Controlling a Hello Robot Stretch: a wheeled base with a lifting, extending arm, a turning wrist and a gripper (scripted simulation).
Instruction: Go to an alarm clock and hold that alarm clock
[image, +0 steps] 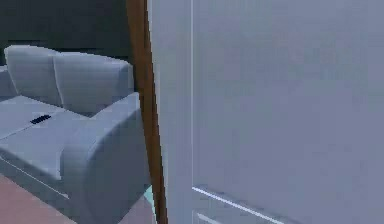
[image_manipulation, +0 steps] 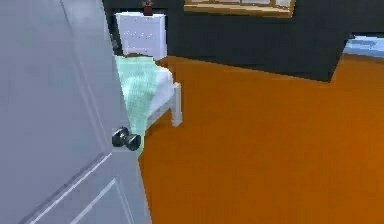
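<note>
Close against a pale door, with a sofa on one side and a bedroom on the other.

In the forward view we see a grey sofa (image: 75, 105) from nine to seven o'clock, with a small dark thing (image: 40, 120) lying on its seat. Next comes a brown door edge (image: 148, 110), then the pale door (image: 280, 100) from twelve to four o'clock. In the arm side view a pale door panel (image_manipulation: 50, 110) stands at nine o'clock with its round knob (image_manipulation: 126, 139) near the centre. Behind the knob is a bed (image_manipulation: 145, 88) under a green cover. A white nightstand (image_manipulation: 140, 32) at eleven o'clock carries a small dark object (image_manipulation: 148, 8). Orange floor (image_manipulation: 260, 140) spreads toward three o'clock, and a wood-framed window is at one o'clock. We cannot tell whether either small item is the alarm clock, nor how the jaws stand.
</note>
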